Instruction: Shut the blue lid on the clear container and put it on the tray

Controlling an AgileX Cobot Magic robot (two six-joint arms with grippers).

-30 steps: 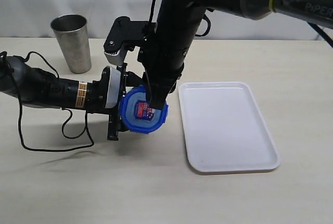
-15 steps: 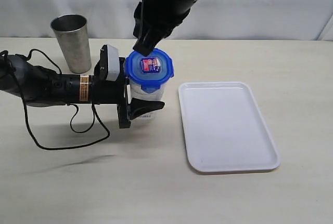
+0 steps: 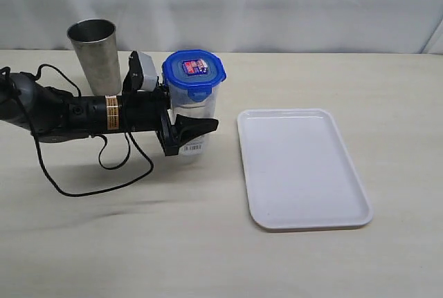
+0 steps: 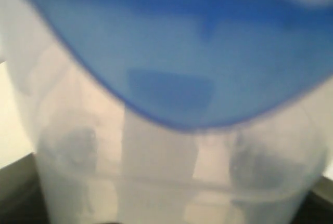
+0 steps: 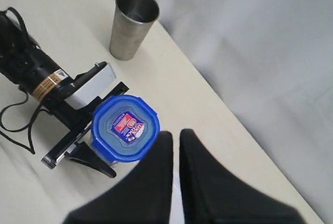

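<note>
the container point(image 3: 197, 104) is held upright a little above the table point(image 3: 208, 243), left of centre in the exterior view, with the lid point(image 3: 194, 73) sitting on top. the left jaws grip it low on its sides. the right jaws are pressed together, holding nothing, high above the lid. the tray point(image 3: 301, 170) lies to the right, apart from the container. a metal cup point(image 3: 95, 56) stands upper left.

Our left arm point(image 3: 69, 115) lies low and almost level, stretched in from the left; the left gripper point(image 3: 194, 119) has its jaws clasped on the clear container point(image 3: 201, 104), one on either side. Our right gripper point(image 5: 176, 133) hangs high overhead, pointing down; its jaws are pressed together on nothing; the exterior view catches only its dark tip.
</note>
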